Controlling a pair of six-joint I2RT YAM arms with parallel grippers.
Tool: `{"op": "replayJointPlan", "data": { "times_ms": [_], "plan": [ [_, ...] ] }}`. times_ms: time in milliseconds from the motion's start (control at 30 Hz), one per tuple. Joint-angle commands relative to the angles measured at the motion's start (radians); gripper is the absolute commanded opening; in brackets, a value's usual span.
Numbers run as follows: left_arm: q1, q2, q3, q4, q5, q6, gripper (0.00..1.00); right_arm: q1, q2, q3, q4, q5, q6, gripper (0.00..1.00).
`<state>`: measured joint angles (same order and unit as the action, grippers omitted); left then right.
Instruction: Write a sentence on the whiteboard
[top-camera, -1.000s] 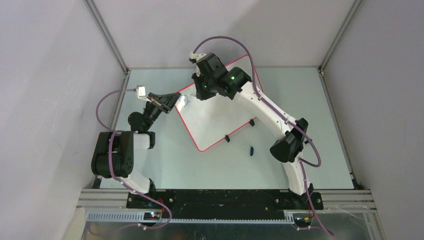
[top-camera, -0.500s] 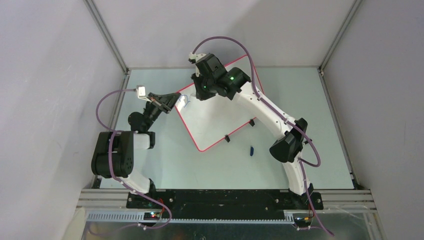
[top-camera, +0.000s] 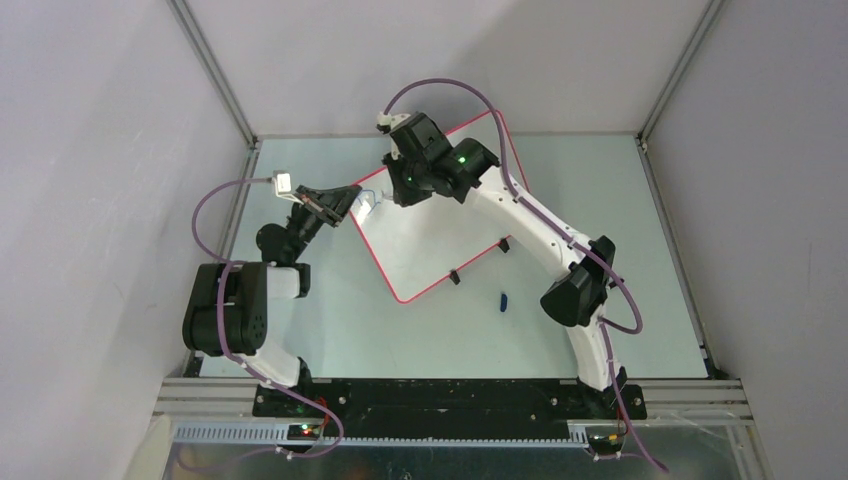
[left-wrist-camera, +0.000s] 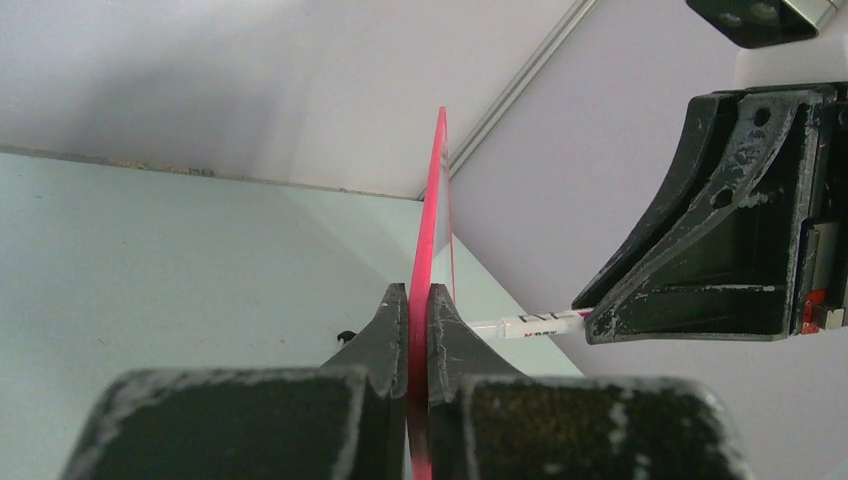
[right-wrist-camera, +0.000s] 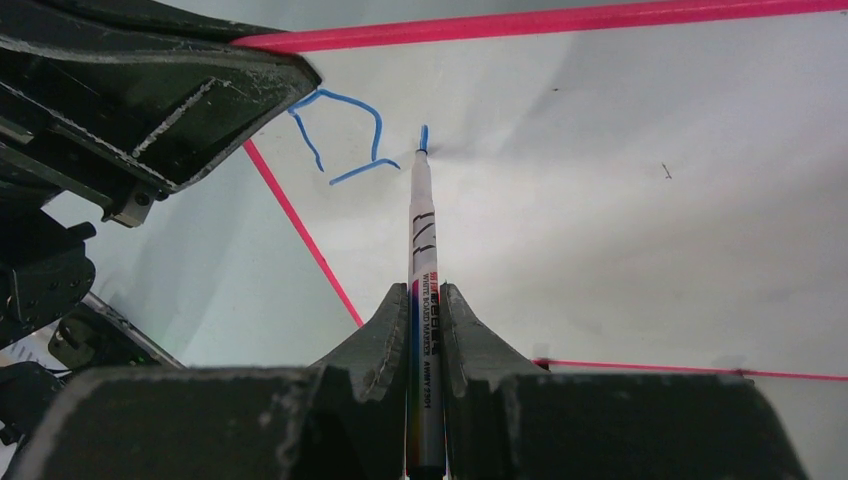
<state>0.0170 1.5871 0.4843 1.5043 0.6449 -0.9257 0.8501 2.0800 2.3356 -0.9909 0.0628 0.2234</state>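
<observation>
The whiteboard (top-camera: 430, 245), white with a red-pink rim, stands tilted on the table. My left gripper (left-wrist-camera: 418, 292) is shut on its rim (left-wrist-camera: 432, 190) at the left corner (top-camera: 357, 205). Clamped upright in my shut right gripper (right-wrist-camera: 428, 292) is a whiteboard marker (right-wrist-camera: 420, 230). The marker's blue tip (right-wrist-camera: 423, 135) touches the board (right-wrist-camera: 620, 180) just right of the first blue strokes of the sentence (right-wrist-camera: 345, 135). In the left wrist view the marker (left-wrist-camera: 530, 322) sticks out of the right gripper's finger (left-wrist-camera: 700, 250) toward the board.
A small blue marker cap (top-camera: 503, 300) lies on the table in front of the board's near edge. Two black clip feet (top-camera: 454, 277) (top-camera: 505, 244) stick out along that edge. The right arm's wrist (top-camera: 432, 160) hangs over the board's far left part.
My right wrist has shifted slightly toward the near side with the marker. The left arm and the board have not moved.
</observation>
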Motion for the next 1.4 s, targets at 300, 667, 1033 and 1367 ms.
{"op": "replayJointPlan", "data": {
  "times_ms": [300, 667, 1033, 1367],
  "plan": [
    [-0.029, -0.008, -0.007, 0.025, 0.081, 0.117, 0.00, 0.009, -0.042, -0.026, -0.013, 0.017, -0.020, 0.00],
    [-0.029, -0.009, -0.009, 0.026, 0.081, 0.117, 0.00, 0.009, -0.009, 0.037, -0.007, 0.027, -0.025, 0.00],
    [-0.029, -0.007, -0.006, 0.025, 0.081, 0.117, 0.00, 0.002, -0.003, 0.057, 0.011, 0.027, -0.030, 0.00],
    [-0.029, -0.007, -0.004, 0.025, 0.083, 0.116, 0.00, 0.001, 0.001, 0.065, 0.017, -0.006, -0.034, 0.00]
  ]
}}
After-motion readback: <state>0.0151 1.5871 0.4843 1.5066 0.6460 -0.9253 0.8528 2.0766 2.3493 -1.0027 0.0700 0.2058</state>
